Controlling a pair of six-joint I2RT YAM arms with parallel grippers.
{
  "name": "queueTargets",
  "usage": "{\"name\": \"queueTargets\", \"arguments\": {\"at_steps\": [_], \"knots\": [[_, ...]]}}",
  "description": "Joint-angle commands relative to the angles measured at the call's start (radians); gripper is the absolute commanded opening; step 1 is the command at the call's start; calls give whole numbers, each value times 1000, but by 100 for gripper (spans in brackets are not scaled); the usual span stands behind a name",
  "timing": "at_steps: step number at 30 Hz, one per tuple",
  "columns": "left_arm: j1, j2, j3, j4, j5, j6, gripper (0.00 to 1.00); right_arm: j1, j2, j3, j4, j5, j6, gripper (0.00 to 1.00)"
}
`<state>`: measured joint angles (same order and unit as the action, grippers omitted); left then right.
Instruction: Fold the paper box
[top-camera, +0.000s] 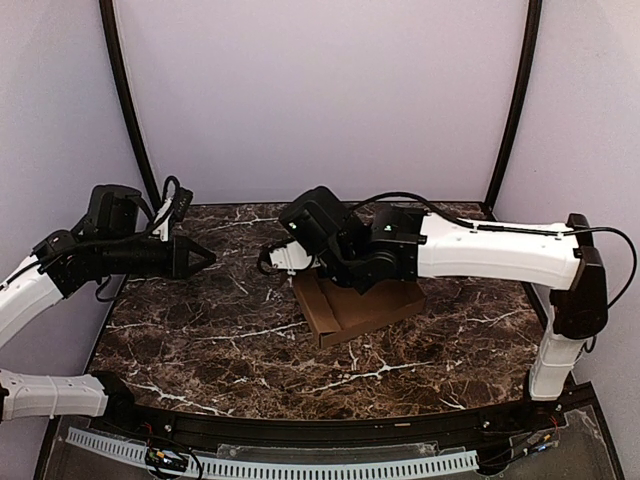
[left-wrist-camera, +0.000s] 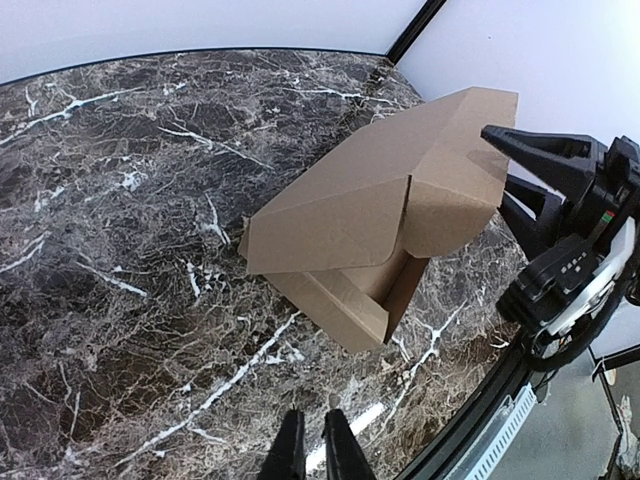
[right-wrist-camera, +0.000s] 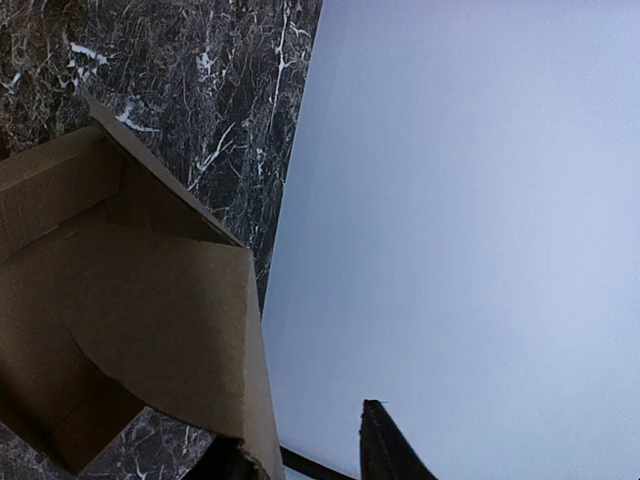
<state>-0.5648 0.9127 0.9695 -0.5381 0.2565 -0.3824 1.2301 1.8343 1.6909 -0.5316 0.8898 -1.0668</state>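
While the left arm sits bent over the table's left side, the left gripper is pinched closed on nothing, tip pointing right. The paper box lies on the marble just right of centre, half folded. Its long axis runs left-right, with the left end a bit nearer the bases and the lid panel tilted up. The right arm stretches in from the right over the box, and the right gripper has its jaws parted around a flap's edge.
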Motion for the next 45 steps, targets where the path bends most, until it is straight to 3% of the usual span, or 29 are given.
{"name": "queueTargets", "arguments": {"at_steps": [1,3,10,16,22,24,35,45], "knots": [[0,17,-34,47,54,-31,7,0,-36,-23,13,-13,58,44],[0,25,-50,72,61,-41,7,-1,-63,-40,26,-12,58,54],[1,87,-99,174,84,-77,7,6,-236,-106,11,-157,141,70],[-1,175,-110,290,140,-132,5,2,-418,-130,-62,-329,319,76],[-1,271,-120,349,149,-149,4,-77,-531,-150,-93,-282,517,83],[-1,301,-127,357,148,-151,4,-141,-549,-161,-123,-262,603,84],[-35,387,-141,252,10,-90,11,-642,-587,-395,-199,-598,1010,86],[-184,477,-144,185,-284,45,34,-996,-548,-713,44,-944,1135,88]]}}
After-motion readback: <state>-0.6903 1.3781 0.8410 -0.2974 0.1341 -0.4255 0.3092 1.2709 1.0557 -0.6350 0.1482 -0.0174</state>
